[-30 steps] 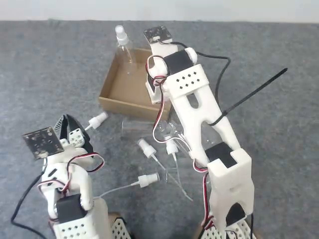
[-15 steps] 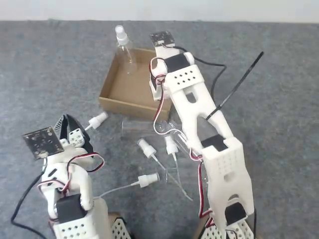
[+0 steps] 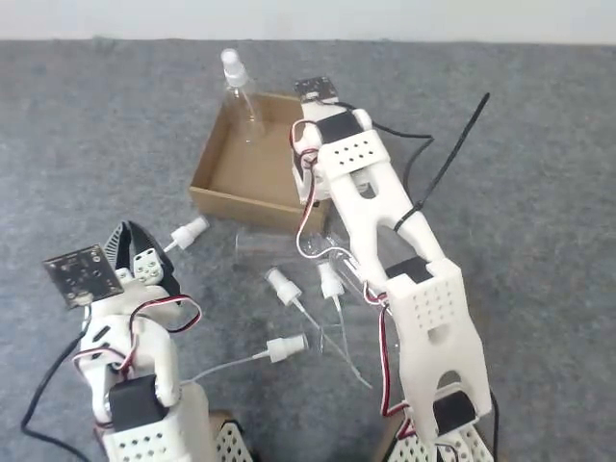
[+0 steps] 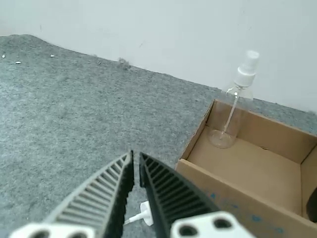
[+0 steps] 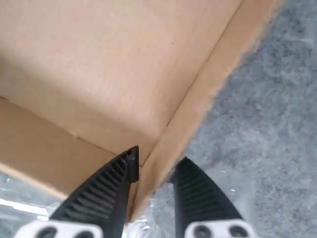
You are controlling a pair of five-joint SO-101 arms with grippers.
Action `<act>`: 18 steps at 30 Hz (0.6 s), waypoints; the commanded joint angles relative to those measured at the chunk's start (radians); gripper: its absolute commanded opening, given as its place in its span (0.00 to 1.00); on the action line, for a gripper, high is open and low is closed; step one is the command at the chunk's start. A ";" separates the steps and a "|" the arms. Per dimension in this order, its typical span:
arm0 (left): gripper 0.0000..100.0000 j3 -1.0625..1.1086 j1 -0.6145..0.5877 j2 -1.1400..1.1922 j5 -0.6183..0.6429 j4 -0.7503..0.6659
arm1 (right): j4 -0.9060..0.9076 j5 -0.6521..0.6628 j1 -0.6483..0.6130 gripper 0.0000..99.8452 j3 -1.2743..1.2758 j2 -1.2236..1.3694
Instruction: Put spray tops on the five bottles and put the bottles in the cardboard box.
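Observation:
The cardboard box (image 3: 245, 168) lies open on the grey carpet. One clear bottle with a spray top (image 3: 238, 89) stands in its far left corner, also seen from the left wrist (image 4: 233, 111). My right gripper (image 5: 156, 161) straddles the box wall (image 5: 163, 134) at the near right corner, one finger inside and one outside, both pressed on the cardboard. My left gripper (image 4: 137, 161) hangs shut and empty over the carpet, left of the box (image 4: 247, 168), above a loose spray top (image 4: 143, 215). Clear bottles without tops (image 3: 265, 245) lie just in front of the box.
Several loose spray tops with long tubes (image 3: 330, 282) lie on the carpet: one by the left gripper (image 3: 188, 231), two near the right arm (image 3: 284, 286), one nearer the arm bases (image 3: 286, 346). A black cable tie (image 3: 452, 154) sticks out from the right arm.
The right arm has drawn its wrist back and down at the box's near right corner, and its cable tie swung upward. The box shifted slightly left. The left arm is still.

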 commanded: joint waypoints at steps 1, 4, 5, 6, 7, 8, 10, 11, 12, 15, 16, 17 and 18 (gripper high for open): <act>0.01 -0.010 -0.006 -0.018 -0.009 -0.035 | 0.010 -0.002 0.048 0.04 -0.058 -0.030; 0.01 -0.010 -0.006 -0.018 -0.009 -0.035 | 0.028 0.000 0.070 0.04 -0.058 -0.030; 0.01 -0.010 -0.006 -0.018 -0.009 -0.035 | 0.030 0.002 0.076 0.04 -0.058 -0.030; 0.01 -0.010 -0.006 -0.018 -0.009 -0.035 | 0.033 0.014 0.079 0.04 -0.058 -0.030; 0.01 -0.010 -0.006 -0.018 -0.009 -0.035 | 0.041 0.034 0.084 0.04 -0.058 -0.030; 0.01 -0.010 -0.006 -0.018 -0.009 -0.035 | 0.044 0.048 0.085 0.04 -0.058 -0.030; 0.01 -0.010 -0.006 -0.018 -0.009 -0.035 | 0.045 0.068 0.087 0.04 -0.057 -0.030; 0.01 -0.010 -0.006 -0.018 -0.009 -0.035 | 0.045 0.071 0.088 0.04 -0.057 -0.030; 0.01 -0.010 -0.006 -0.018 -0.009 -0.035 | 0.045 0.071 0.088 0.04 -0.057 -0.030; 0.01 -0.010 -0.006 -0.018 -0.009 -0.035 | 0.061 0.078 0.097 0.01 -0.057 -0.030; 0.01 -0.010 -0.006 -0.018 -0.009 -0.035 | 0.064 0.101 0.102 0.00 -0.058 -0.030; 0.01 -0.010 -0.006 -0.018 -0.009 -0.035 | 0.065 0.130 0.105 0.01 -0.058 -0.031; 0.01 -0.010 -0.006 -0.018 -0.009 -0.035 | 0.065 0.164 0.116 0.01 -0.058 -0.031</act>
